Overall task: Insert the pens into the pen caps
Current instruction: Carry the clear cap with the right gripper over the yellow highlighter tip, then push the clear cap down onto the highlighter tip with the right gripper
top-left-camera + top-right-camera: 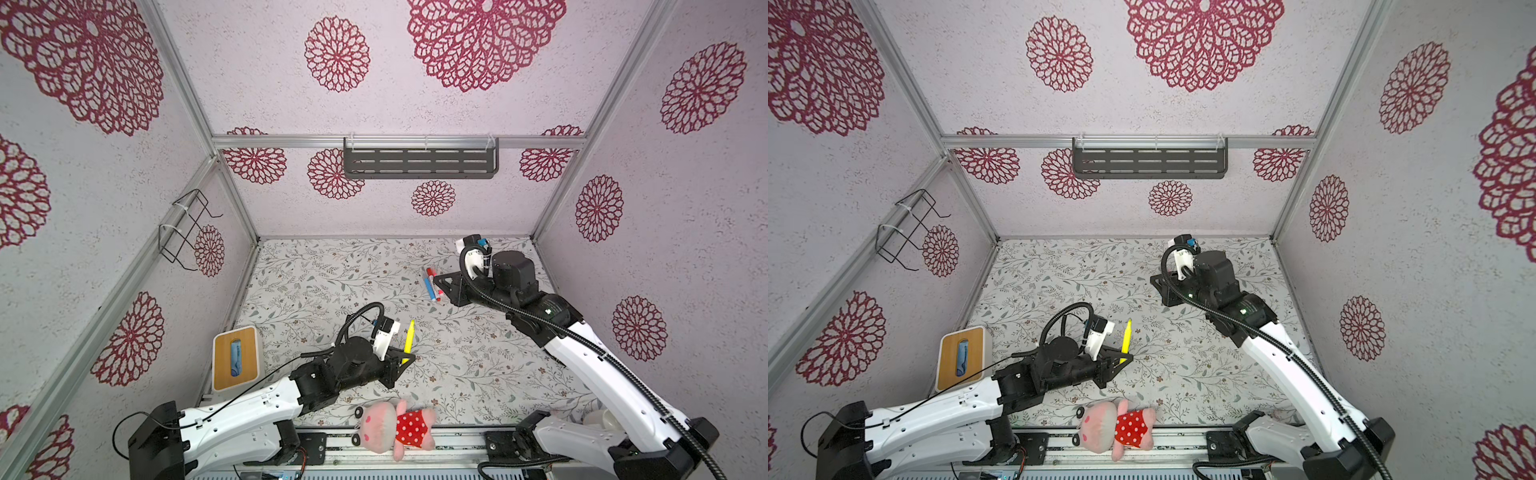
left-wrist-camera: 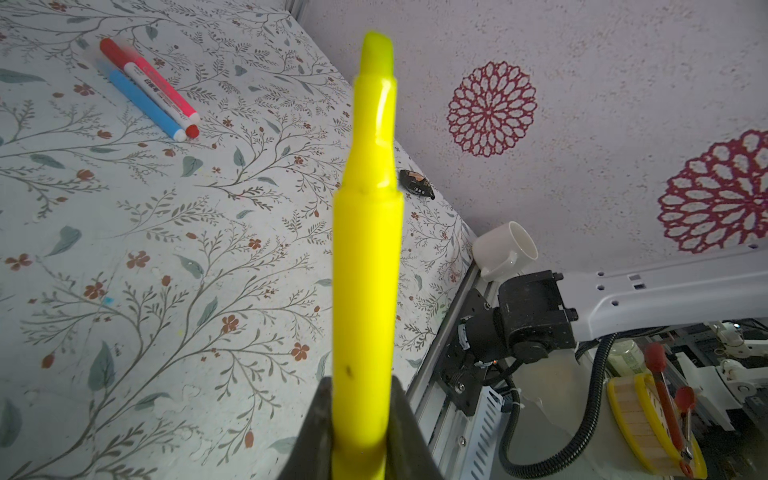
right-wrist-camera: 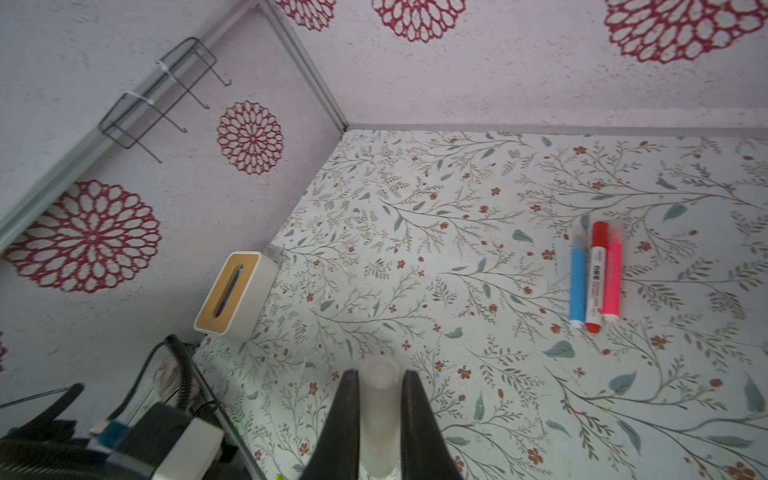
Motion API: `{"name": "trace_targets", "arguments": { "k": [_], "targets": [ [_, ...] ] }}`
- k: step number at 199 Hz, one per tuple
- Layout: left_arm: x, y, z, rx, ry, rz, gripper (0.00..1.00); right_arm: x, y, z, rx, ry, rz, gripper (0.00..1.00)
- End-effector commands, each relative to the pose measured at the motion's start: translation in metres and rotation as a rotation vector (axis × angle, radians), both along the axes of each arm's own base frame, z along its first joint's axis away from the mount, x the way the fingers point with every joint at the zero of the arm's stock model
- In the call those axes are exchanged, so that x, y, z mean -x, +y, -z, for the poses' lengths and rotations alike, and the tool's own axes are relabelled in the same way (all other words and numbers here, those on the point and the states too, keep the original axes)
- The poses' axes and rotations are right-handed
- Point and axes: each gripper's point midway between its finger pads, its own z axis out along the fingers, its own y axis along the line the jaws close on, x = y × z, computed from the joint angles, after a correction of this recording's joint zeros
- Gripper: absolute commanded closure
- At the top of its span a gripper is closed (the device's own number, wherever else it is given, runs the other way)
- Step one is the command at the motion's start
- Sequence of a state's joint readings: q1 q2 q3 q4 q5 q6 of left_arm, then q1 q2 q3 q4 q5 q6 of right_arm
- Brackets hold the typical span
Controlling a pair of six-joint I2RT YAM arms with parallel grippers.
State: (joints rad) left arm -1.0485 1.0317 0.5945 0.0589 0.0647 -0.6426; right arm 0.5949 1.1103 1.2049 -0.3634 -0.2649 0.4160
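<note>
Snugly, yellow pen (image 2: 368, 249) inside left claw (image 2: 361, 388).

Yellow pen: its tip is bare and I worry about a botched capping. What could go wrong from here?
1. The left gripper pinches the yellow pen near its back end, so a push on the tip may tilt or slide it.
2. The frosted cap in the right gripper has a narrow mouth; a slightly off approach could miss and smear ink on its rim.
</note>
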Motion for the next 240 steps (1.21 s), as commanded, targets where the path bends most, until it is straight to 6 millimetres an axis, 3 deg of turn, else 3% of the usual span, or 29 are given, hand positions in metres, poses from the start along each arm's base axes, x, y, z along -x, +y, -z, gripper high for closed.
{"name": "trace_targets", "arguments": {
  "k": [1,80,240],
  "targets": [
    [0.000,-0.015,-0.029,0.062,-0.063,0.041,1.00,0.016,0.012,-0.034,-0.148,-0.071,-0.048,0.95],
    [-0.007,-0.025,-0.051,0.092,-0.097,0.043,1.00,0.044,0.026,-0.037,-0.218,-0.111,-0.107,0.95],
    [-0.008,-0.020,-0.065,0.111,-0.129,0.025,1.00,0.051,0.026,-0.027,-0.230,-0.102,-0.099,0.95]
  ]
}}
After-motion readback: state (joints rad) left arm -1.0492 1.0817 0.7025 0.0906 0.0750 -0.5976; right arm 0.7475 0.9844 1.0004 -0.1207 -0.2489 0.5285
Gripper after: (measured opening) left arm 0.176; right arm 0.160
